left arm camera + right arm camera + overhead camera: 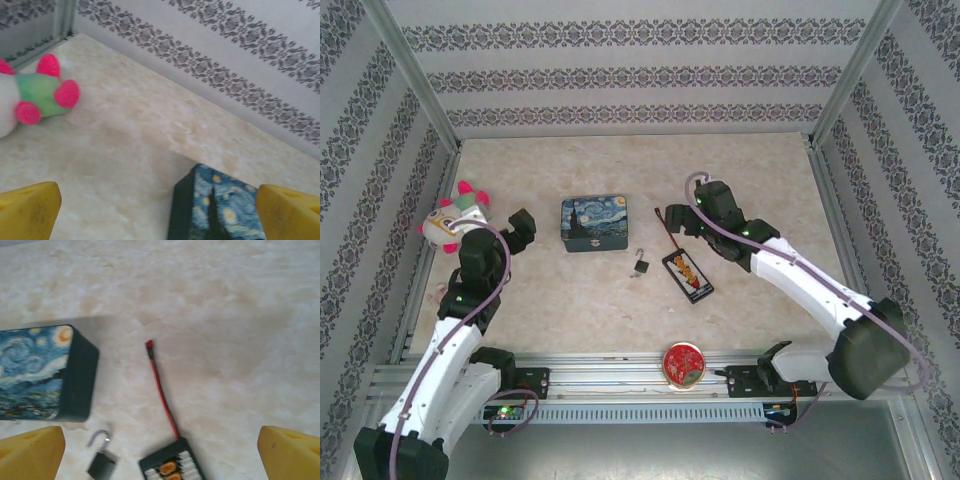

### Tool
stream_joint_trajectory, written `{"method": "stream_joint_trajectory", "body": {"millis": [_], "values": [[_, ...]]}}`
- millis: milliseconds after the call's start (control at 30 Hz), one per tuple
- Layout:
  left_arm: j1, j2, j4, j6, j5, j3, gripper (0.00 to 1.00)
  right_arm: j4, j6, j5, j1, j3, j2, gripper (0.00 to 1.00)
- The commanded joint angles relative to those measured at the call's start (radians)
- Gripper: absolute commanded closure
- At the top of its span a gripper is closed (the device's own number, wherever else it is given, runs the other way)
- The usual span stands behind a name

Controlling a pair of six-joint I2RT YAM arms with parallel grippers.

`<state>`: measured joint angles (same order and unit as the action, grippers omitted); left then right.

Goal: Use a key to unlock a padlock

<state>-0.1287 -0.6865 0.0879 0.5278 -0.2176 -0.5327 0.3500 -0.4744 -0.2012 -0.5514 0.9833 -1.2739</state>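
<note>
In the top view, a white plush toy (455,215) with pink and green tufts lies at the table's 9 o'clock edge. The left gripper (523,228) hangs just beside it at its 3 o'clock, above the marble-patterned table (570,300). In the left wrist view its yellow fingertips (27,210) stand spread wide with nothing between them but bare table and, toward 5 o'clock, the corner of the tin (215,212). The plush toy (35,95) sits at 10 o'clock in that view.

Next comes the blue Starry Night tin (593,223), lid shut, at the left gripper's 3 o'clock and apart from it. The padlock (640,264) lies on the table at the tin's 5 o'clock, near it but not touching. From the right wrist the padlock (102,460) shows a black body, and its silver shackle looks swung open, one leg free.

At the padlock's 3 o'clock lies a black pack (687,275) with a red-yellow label. A thin red wire (162,392) runs from it toward 12 o'clock. The right gripper (688,218) hovers at the pack's 12 o'clock. Its yellow fingertips (290,452) are fully apart, and it grips nothing. A round red tin (683,363) sits on the near rail at 6 o'clock.
</note>
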Motion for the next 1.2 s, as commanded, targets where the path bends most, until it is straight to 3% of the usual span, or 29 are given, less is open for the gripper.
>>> {"method": "stream_joint_trajectory", "body": {"millis": [0,233,500,733,1167], "values": [[0.014,0.074,-0.024,-0.089,-0.075,0.072,0.01,-0.023,0.055,-0.128,0.004,-0.072,0.092,0.02],[0.014,0.126,-0.277,-0.261,-0.099,0.252,0.01,-0.092,0.122,-0.222,0.026,-0.219,0.267,0.02],[0.033,-0.055,-0.52,-0.45,-0.073,0.319,0.01,-0.172,0.146,-0.286,0.089,-0.359,0.432,0.02],[0.082,-0.187,-0.662,-0.465,0.009,0.328,0.01,-0.212,0.131,-0.305,0.153,-0.429,0.489,0.02],[0.192,-0.55,-0.949,-0.44,0.191,0.291,0.01,-0.582,0.276,-0.288,0.258,-0.706,0.622,0.02]]}}
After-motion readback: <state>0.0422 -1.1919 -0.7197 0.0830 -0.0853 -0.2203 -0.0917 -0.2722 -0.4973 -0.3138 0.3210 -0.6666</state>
